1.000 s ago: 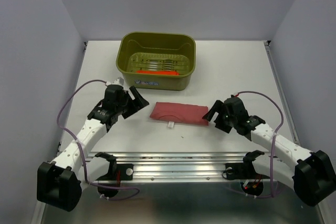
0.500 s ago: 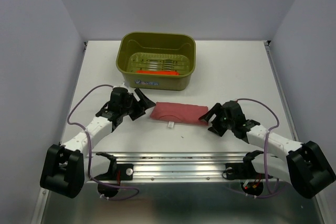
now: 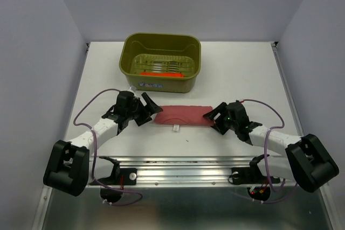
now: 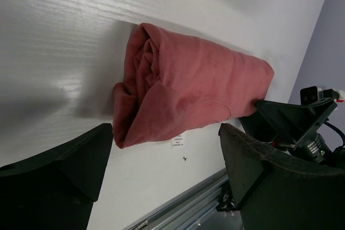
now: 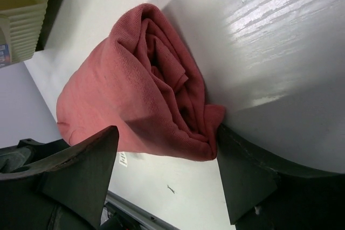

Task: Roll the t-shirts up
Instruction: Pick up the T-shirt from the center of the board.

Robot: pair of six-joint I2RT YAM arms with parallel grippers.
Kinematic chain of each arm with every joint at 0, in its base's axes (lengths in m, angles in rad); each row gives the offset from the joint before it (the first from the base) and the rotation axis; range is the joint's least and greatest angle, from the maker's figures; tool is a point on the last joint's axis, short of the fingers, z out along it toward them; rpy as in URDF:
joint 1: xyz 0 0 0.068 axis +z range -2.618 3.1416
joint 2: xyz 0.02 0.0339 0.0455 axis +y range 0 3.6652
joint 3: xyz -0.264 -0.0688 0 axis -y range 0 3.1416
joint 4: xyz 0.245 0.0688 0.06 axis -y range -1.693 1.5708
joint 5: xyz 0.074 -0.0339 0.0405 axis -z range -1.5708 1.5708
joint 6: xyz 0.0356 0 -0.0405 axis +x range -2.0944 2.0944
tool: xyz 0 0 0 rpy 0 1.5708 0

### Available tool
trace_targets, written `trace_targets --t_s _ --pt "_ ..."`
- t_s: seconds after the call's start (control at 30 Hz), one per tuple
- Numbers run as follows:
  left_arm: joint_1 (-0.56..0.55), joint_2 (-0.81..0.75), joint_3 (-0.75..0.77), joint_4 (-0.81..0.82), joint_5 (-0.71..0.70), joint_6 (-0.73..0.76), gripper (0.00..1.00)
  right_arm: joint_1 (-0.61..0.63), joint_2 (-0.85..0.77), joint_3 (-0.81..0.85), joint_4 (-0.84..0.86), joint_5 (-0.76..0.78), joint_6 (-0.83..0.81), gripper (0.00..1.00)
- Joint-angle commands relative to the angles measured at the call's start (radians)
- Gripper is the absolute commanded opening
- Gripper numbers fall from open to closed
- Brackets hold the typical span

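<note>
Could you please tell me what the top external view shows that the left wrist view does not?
Only the top external view shows the orange-red t-shirt inside the olive basket. Only the left wrist view shows the spiral layers at the end of the rose-red t-shirt. Both show that rolled t-shirt, its white tag, and the right gripper at its far end.

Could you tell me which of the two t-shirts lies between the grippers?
The rose-red roll on the table; the orange one is in the basket.
</note>
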Motion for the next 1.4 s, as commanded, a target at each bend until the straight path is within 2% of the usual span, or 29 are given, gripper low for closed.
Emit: trace_targets --t_s 0.0,0.03,0.07,0.13,0.17,0.27,0.37,0.67,0.77,0.8,0.9,0.97,1.07,1.1,1.17,1.27,1.3,1.37 --pt "-0.012 0.026 -0.014 0.033 0.014 -0.002 0.91 -0.006 0.035 -0.014 -0.017 0.081 -0.017 0.75" --pt "-0.012 0.034 -0.014 0.03 0.014 -0.002 0.91 -0.006 0.039 -0.017 -0.017 0.085 -0.016 0.72" --pt "-0.013 0.043 -0.014 0.024 0.014 -0.002 0.91 -0.006 0.038 -0.018 -0.017 0.094 -0.014 0.63" --pt "-0.015 0.069 -0.008 0.013 0.011 -0.002 0.91 -0.006 0.039 -0.026 -0.017 0.1 -0.016 0.54" --pt "-0.018 0.075 -0.01 0.013 0.007 -0.008 0.91 -0.006 0.038 -0.027 -0.019 0.104 -0.017 0.45" --pt "-0.027 0.089 -0.011 0.015 0.003 -0.022 0.91 -0.006 0.041 -0.032 -0.017 0.104 -0.019 0.3" --pt "-0.033 0.1 -0.008 0.016 -0.014 -0.035 0.86 -0.006 0.048 -0.032 -0.017 0.107 -0.022 0.23" --pt "-0.071 0.164 -0.011 0.079 -0.022 -0.06 0.83 -0.006 0.065 -0.032 -0.013 0.099 -0.025 0.22" --pt "-0.084 0.211 -0.001 0.098 -0.029 -0.066 0.74 -0.006 0.064 -0.032 -0.011 0.099 -0.025 0.22" --pt "-0.088 0.218 -0.001 0.098 -0.032 -0.065 0.74 -0.006 0.062 -0.032 -0.011 0.097 -0.026 0.22" --pt "-0.094 0.235 0.009 0.102 -0.052 -0.066 0.57 -0.006 0.061 -0.034 -0.011 0.097 -0.029 0.22" --pt "-0.097 0.238 0.015 0.104 -0.058 -0.065 0.35 -0.006 0.059 -0.035 -0.011 0.094 -0.031 0.22" --pt "-0.097 0.239 0.016 0.104 -0.06 -0.06 0.19 -0.006 0.059 -0.029 -0.011 0.088 -0.042 0.2" --pt "-0.099 0.241 0.019 0.102 -0.059 -0.057 0.08 -0.006 0.059 -0.028 -0.011 0.085 -0.045 0.17" --pt "-0.101 0.244 0.021 0.102 -0.058 -0.052 0.0 -0.006 0.058 -0.02 -0.011 0.084 -0.049 0.13" --pt "-0.101 0.244 0.024 0.102 -0.058 -0.043 0.0 -0.006 0.054 -0.012 -0.014 0.082 -0.059 0.13" --pt "-0.099 0.244 0.027 0.095 -0.062 -0.042 0.0 -0.006 0.051 -0.015 -0.014 0.078 -0.059 0.22" --pt "-0.099 0.244 0.038 0.081 -0.069 -0.031 0.0 -0.006 0.038 -0.023 -0.014 0.079 -0.051 0.5"
